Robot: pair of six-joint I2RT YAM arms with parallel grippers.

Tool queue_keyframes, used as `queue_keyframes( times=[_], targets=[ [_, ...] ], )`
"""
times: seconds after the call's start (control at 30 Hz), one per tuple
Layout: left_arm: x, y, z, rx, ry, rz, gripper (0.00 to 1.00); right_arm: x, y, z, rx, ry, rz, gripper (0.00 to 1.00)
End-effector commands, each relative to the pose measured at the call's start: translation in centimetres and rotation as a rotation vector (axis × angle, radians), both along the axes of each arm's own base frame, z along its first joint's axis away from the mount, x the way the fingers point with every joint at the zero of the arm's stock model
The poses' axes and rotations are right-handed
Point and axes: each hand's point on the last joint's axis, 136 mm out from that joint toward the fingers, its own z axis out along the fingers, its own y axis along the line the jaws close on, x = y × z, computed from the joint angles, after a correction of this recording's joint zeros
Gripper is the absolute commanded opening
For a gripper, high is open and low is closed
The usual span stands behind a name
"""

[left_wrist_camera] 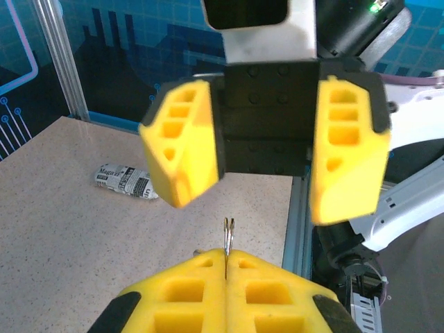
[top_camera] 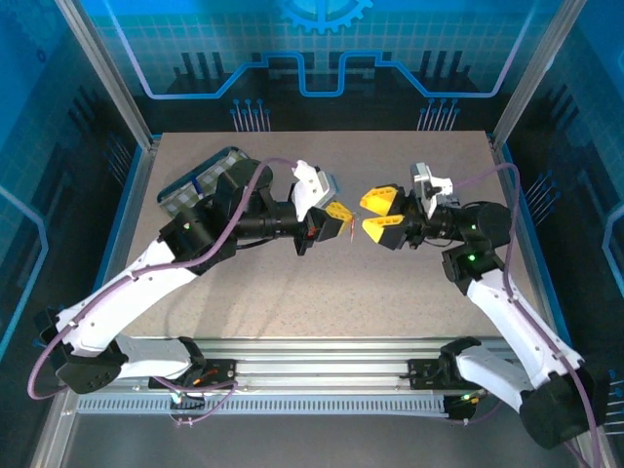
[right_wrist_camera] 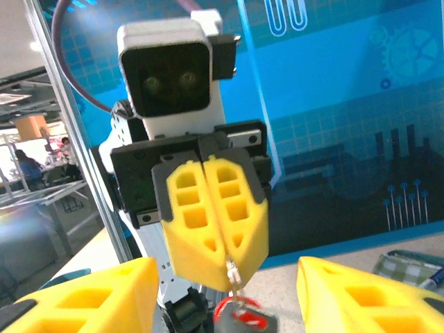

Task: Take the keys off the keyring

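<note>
My left gripper (top_camera: pixel 341 222) is shut on the thin metal ring (left_wrist_camera: pixel 227 241) of the keyring, whose wire loop sticks up out of the closed yellow fingers (left_wrist_camera: pixel 187 291). In the right wrist view the ring (right_wrist_camera: pixel 236 276) hangs below the left gripper's tips. A blurred red tag (right_wrist_camera: pixel 253 318) and a grey key (right_wrist_camera: pixel 236 320) dangle from it. My right gripper (top_camera: pixel 370 214) stands open, facing the left one a short way off. Its fingers (right_wrist_camera: pixel 90 298) point towards the hanging keyring without touching it.
A newspaper-patterned cylinder (left_wrist_camera: pixel 125 182) lies on the speckled table (top_camera: pixel 292 292). A checkered pouch (top_camera: pixel 200 185) sits at the back left under the left arm. An aluminium rail (left_wrist_camera: pixel 297 222) runs along the table's edge.
</note>
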Motion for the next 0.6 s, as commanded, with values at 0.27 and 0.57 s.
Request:
queue_keyframes(
  times=[0.27, 0.57],
  targets=[
    [-1.3, 0.5, 2.0, -0.066, -0.017, -0.022, 0.08, -0.8, -0.9, 0.7, 0.047, 0.005, 0.07, 0.51],
    [-1.0, 0.3, 2.0, -0.075, -0.015, -0.02, 0.08, -1.9, -0.2, 0.0, 0.008, -0.012, 0.069, 0.45]
  ],
)
